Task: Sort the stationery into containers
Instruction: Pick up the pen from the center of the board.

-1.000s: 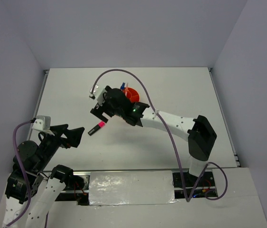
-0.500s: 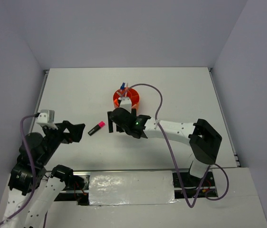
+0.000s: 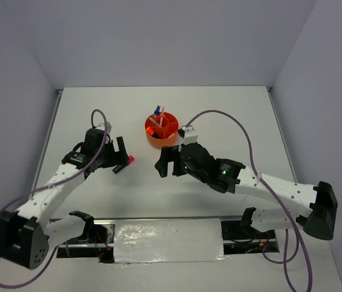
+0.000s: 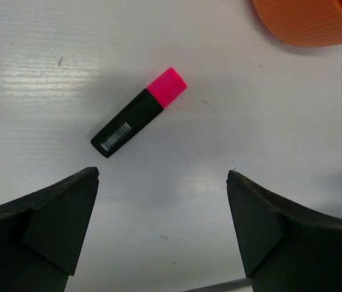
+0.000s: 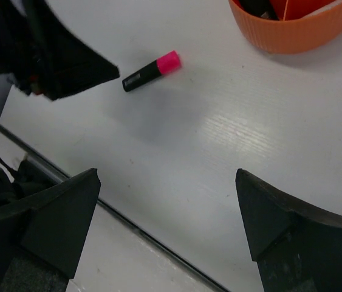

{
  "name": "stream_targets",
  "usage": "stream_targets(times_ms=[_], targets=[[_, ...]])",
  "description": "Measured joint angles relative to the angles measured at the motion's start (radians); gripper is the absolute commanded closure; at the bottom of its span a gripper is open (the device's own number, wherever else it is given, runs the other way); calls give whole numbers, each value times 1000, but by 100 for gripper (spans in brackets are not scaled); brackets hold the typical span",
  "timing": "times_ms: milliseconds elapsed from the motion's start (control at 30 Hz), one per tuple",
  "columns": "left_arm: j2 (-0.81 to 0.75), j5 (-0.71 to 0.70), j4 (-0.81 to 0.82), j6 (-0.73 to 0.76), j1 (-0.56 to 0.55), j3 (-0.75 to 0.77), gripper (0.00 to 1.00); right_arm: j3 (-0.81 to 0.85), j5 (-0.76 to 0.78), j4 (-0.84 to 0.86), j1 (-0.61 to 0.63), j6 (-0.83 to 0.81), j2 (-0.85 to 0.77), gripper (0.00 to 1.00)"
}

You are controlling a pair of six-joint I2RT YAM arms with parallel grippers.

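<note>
Left wrist view is showing the left tool (image 4: pixel 163 176) hanging released, jaws spread wide. The pink-capped highlighter (image 4: pixel 139 113) is lying flat on the surface (image 4: pixel 249 109) just ahead of it, apart from the orange tub (image 4: pixel 310 24). Its long axis is running diagonally to the jaw gap, cap toward the tub. The right tool (image 5: pixel 166 176), likewise released and empty, is standing farther off; the left arm is judged nearer.

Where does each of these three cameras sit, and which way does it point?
Top external: fixed above and behind the arms, looking down on the table; both arms show.
Left wrist: on the left arm, facing down at the pink-capped highlighter; open left gripper shows below.
Right wrist: on the right arm, facing down; open right gripper shows.
All three share the highlighter and orange tub.
</note>
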Motion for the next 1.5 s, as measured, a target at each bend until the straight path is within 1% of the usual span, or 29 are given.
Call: stream_targets(times_ms=[133, 367, 467, 667, 767, 800, 900, 967, 1000, 1033, 1200, 1367, 1400, 1467, 1500], targets=[[163, -2, 75, 11, 0, -2, 1, -82, -49, 6, 8, -34, -64, 0], [330, -8, 175, 23, 0, -8, 1, -156, -97, 15, 14, -72, -128, 0], [381, -37, 196, 24, 0, -8, 1, -171, -117, 30, 18, -80, -140, 0], [426, -79, 243, 26, 0, -8, 1, -177, -150, 54, 24, -97, -139, 0], [477, -80, 275, 27, 0, -13, 8, -177, -161, 71, 29, -102, -127, 0], [484, -91, 288, 29, 0, -12, 13, -177, -165, 74, 31, -103, -122, 0], [486, -84, 304, 24, -5, -15, 23, -177, -175, 74, 36, -108, -107, 0], [483, -89, 307, 21, -12, -20, 25, -177, -179, 75, 39, -112, -99, 0], [479, -97, 307, 18, -21, -26, 32, -177, -180, 75, 39, -114, -96, 0], [473, -103, 307, 13, -33, -32, 35, -177, -183, 75, 40, -115, -94, 0], [462, -159, 284, -10, -107, -45, 41, -177, -202, 97, 44, -118, -94, 0], [462, -229, 275, -41, -178, -53, 39, -177, -221, 124, 44, -118, -95, 0], [462, -241, 274, -51, -192, -54, 41, -177, -223, 126, 44, -118, -95, 0], [462, -265, 274, -64, -218, -58, 52, -178, -225, 127, 44, -118, -98, 0], [461, -272, 274, -70, -229, -61, 63, -179, -225, 129, 44, -118, -101, 0]])
